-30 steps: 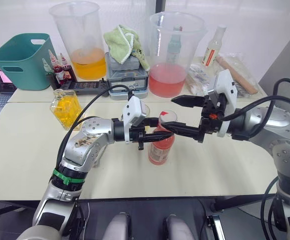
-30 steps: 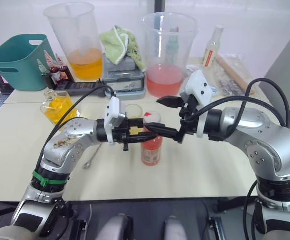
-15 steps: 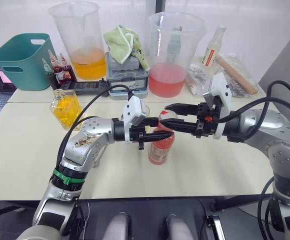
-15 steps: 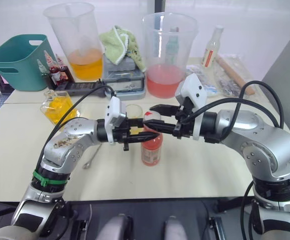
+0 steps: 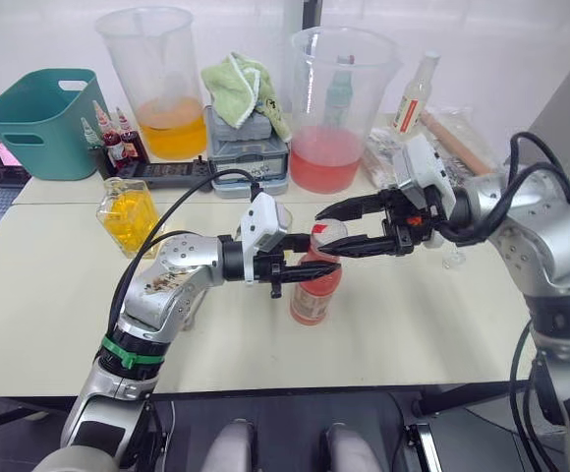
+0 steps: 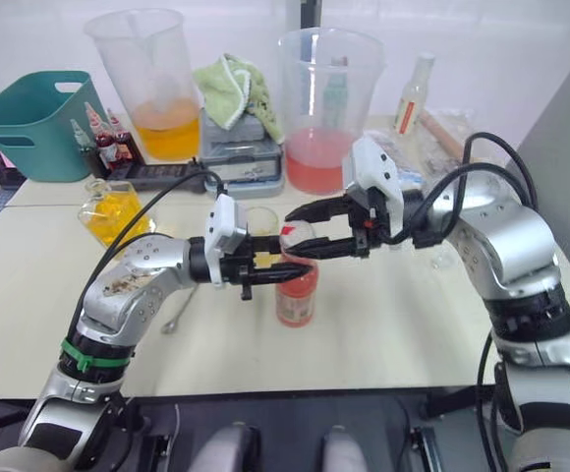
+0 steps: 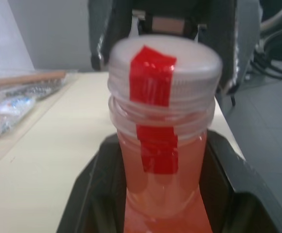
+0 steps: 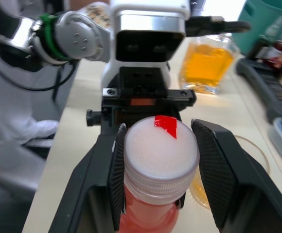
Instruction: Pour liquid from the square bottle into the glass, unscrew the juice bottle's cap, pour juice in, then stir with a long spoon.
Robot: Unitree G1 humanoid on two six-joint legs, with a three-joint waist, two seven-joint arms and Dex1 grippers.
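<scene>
Juice bottle [image 5: 314, 291] is stood upright at frame centre, its neck clamped by the left gripper [image 5: 314, 265]. Its white cap [image 8: 160, 146] is flanked by the right gripper [image 5: 331, 228], fingers closed, both pads touching. The square bottle [image 5: 129, 214] is seen left.

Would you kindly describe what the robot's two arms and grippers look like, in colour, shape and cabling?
Both arms are rounded silver-grey metal shells with loose black cables looping alongside. The left arm carries a green band near its elbow and scuffed brownish marks. Each wrist bears a white block-shaped housing. The left gripper and right gripper each have two black tapered fingers; orange-red detail shows at the right's base.
</scene>
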